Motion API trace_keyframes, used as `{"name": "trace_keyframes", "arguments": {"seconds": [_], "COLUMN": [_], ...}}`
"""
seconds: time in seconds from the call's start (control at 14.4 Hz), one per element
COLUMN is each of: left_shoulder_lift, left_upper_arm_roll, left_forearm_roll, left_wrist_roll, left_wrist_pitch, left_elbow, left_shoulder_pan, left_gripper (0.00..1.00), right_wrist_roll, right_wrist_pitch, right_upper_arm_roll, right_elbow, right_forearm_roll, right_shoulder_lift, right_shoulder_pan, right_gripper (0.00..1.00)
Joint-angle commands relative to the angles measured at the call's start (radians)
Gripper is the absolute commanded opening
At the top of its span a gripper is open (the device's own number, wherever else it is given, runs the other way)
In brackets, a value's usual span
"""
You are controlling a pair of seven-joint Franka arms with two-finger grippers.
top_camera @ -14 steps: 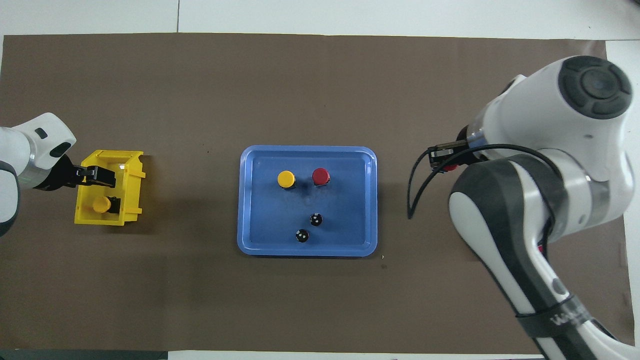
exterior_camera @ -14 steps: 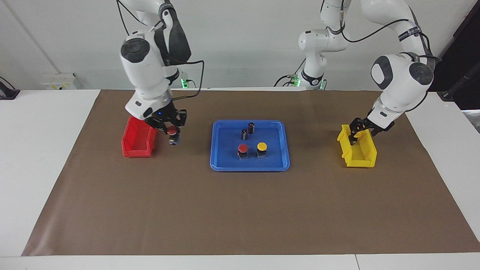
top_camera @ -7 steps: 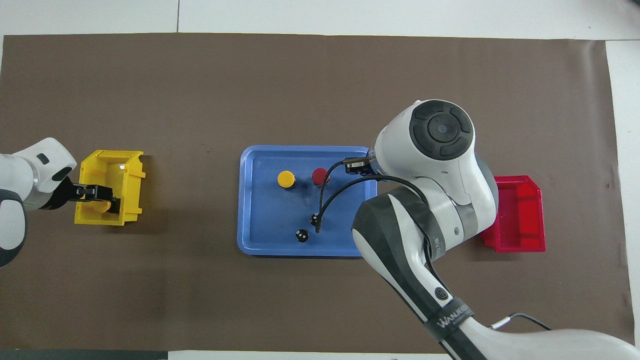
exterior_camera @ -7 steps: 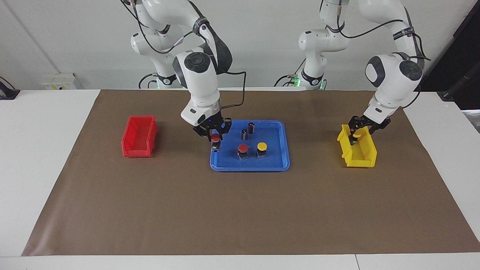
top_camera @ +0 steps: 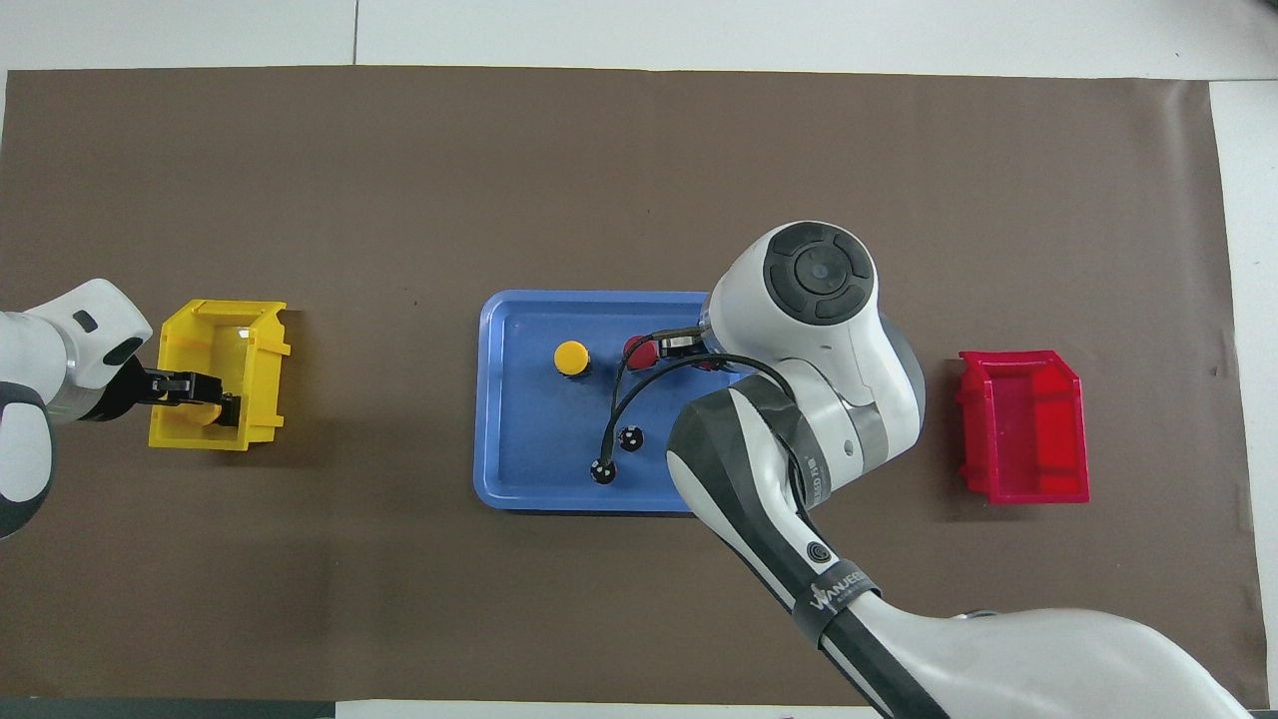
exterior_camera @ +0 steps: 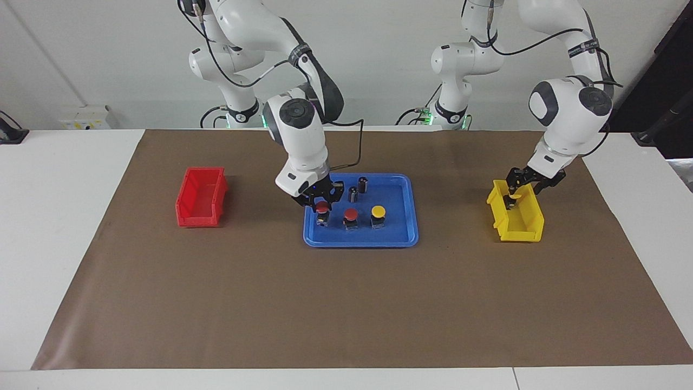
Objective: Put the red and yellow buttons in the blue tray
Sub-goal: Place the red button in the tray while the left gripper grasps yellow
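Now, entry by item, set against one second ago.

Right claw (exterior_camera: 322, 205): then beside the red bin (exterior_camera: 200, 197) with a red button in its grip; now over the blue tray (exterior_camera: 403, 230), at the tray's end toward the right arm. It is clamped on that carried red button (exterior_camera: 322, 208), whose body sits at or just above the tray floor; contact cannot be told. In the overhead view the arm covers most of it.

Blue tray: unmoved at the middle of the desk (exterior_camera: 346, 303). It holds a second red button (exterior_camera: 351, 215) and a yellow button (exterior_camera: 378, 211), side by side and upright, as before; the carried button lines up beside the red one. Two dark capless cylinders (exterior_camera: 358, 189) stand in the tray nearer to the robots, also unmoved.

Red bin: toward the right arm's end of the desk, in its earlier place; the overhead view now shows it, where the arm hid it before.

Left claw (exterior_camera: 511, 196): down in the yellow bin (exterior_camera: 517, 219), toward the left arm's end of the desk, as before. Its fingers have drawn in about the second yellow button (top_camera: 205, 411) there; whether they grip it cannot be told.

Yellow bin: unmoved.
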Motion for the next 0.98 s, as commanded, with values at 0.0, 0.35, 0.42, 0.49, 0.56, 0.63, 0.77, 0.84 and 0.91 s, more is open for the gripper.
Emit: {"name": "trace_keyframes", "arguments": {"seconds": [0.0,0.35,0.42,0.49,0.56,0.63,0.77,0.84,0.91], "left_shoulder_lift": [-0.023,-0.023,-0.021,-0.021,-0.023,-0.023,-0.023,-0.021,-0.021], "left_upper_arm_roll": [0.004,0.004,0.004,0.005,0.005,0.005,0.005,0.005,0.005], "left_forearm_roll": [0.021,0.019,0.021,0.019,0.021,0.019,0.019,0.019,0.019], "left_wrist_roll": [-0.006,-0.006,-0.006,-0.006,-0.006,-0.006,-0.005,-0.005,-0.006], "left_wrist_pitch": [0.038,0.058,0.06,0.06,0.058,0.058,0.064,0.072,0.083], "left_elbow": [-0.044,-0.06,-0.061,-0.061,-0.062,-0.065,-0.071,-0.077,-0.082], "left_shoulder_pan": [-0.018,-0.009,-0.007,-0.006,-0.004,-0.001,0.0,0.0,0.0], "left_gripper": [0.73,0.68,0.68,0.68,0.66,0.66,0.64,0.63,0.61], "right_wrist_roll": [0.005,0.007,0.007,0.007,0.005,0.004,0.001,-0.001,-0.002], "right_wrist_pitch": [0.02,0.029,0.032,0.033,0.033,0.033,0.01,-0.025,-0.076], "right_upper_arm_roll": [-0.003,-0.003,-0.003,-0.003,-0.003,-0.003,-0.006,-0.012,-0.013], "right_elbow": [-0.045,-0.071,-0.071,-0.071,-0.069,-0.06,-0.016,0.015,0.045], "right_forearm_roll": [0.019,0.019,0.019,0.019,0.019,0.019,0.013,0.0,-0.016], "right_shoulder_lift": [-0.023,-0.022,-0.022,-0.022,-0.02,-0.019,-0.022,-0.031,-0.049], "right_shoulder_pan": [0.003,0.003,0.002,0.002,0.002,-0.003,-0.015,-0.026,-0.05], "right_gripper": [0.15,0.34,0.54,0.59,0.69,0.79,0.9,1.0,1.0]}}
